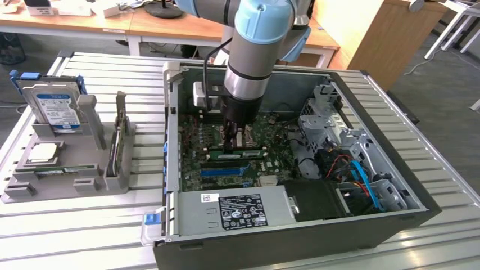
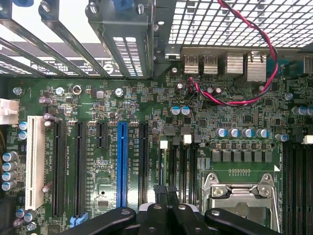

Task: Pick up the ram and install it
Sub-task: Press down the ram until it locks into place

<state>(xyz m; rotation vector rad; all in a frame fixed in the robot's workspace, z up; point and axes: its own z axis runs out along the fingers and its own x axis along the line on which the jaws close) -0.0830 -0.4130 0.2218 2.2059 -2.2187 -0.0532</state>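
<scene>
Green stick of ram (image 1: 236,151) low in the middle of the exterior view, lying lengthwise across the motherboard (image 1: 199,149) inside the open computer case (image 1: 300,247). Directly under the gripper (image 1: 232,135), right at its tip. Whether clamped, merely touched or already let go: cannot tell, nor whether the tool is apart or together.

Grey and pale blue arm (image 1: 255,50) dropping straight down from the top centre of the frame into the case. Silver power supply (image 1: 232,211) with its dark label nearer the bottom, blue cables (image 1: 363,180) at lower right.

On the wrist view, black gripper (image 2: 166,193) poised over the green board (image 2: 146,112), beside a blue expansion slot (image 2: 122,166), black slots, a white slot (image 2: 33,161) and the metal CPU socket (image 2: 239,196). Red and black wire (image 2: 234,100) looping near the rear ports.

At the exterior view's left, well apart from the case, a grey holder (image 1: 105,180) on the slatted table (image 1: 75,236): blue-labelled hard drive (image 1: 56,107) upright, silver CPU chip (image 1: 42,153) flat below it, and a thin board on edge (image 1: 116,146), too small to identify.
</scene>
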